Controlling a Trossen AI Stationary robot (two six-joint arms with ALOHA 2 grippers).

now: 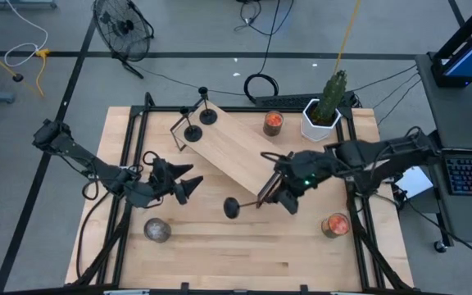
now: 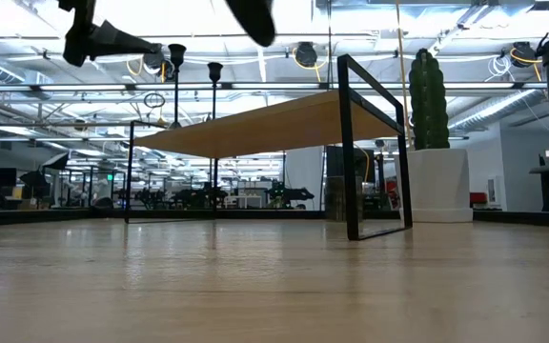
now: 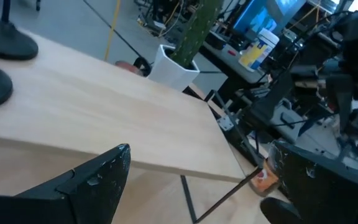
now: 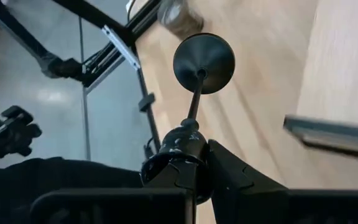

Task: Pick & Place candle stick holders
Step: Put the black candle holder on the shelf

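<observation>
A wooden shelf (image 1: 236, 152) on black legs stands slantwise across the table. Two black candle stick holders (image 1: 193, 131) (image 1: 207, 115) stand by their disc bases on its far-left end; the low view shows them as holders (image 2: 176, 57) (image 2: 214, 71). A third holder (image 1: 234, 206) hangs over the table near the shelf's near-right end, with my right gripper (image 1: 275, 197) shut on it. My left gripper (image 1: 188, 184) hovers open left of it, pointing at the shelf (image 3: 104, 106), with nothing between its fingers. My right gripper pinches the wall of the cup atop the holder's thin stem (image 4: 184, 138) between its two fingers. The fingers come slanting down from the table's right side, roughly in line with the stem. The holder is lifted clear and tipped over, its disc base (image 4: 204, 55) pointing away from the gripper toward the table's left.
A white pot with a green cactus (image 1: 322, 115) stands at the far right, beside a jar with orange filling (image 1: 273, 123). Another such jar (image 1: 334, 225) sits near right, and a round grey object (image 1: 156, 230) near left. Black frame rails (image 1: 129, 164) run along the table's sides.
</observation>
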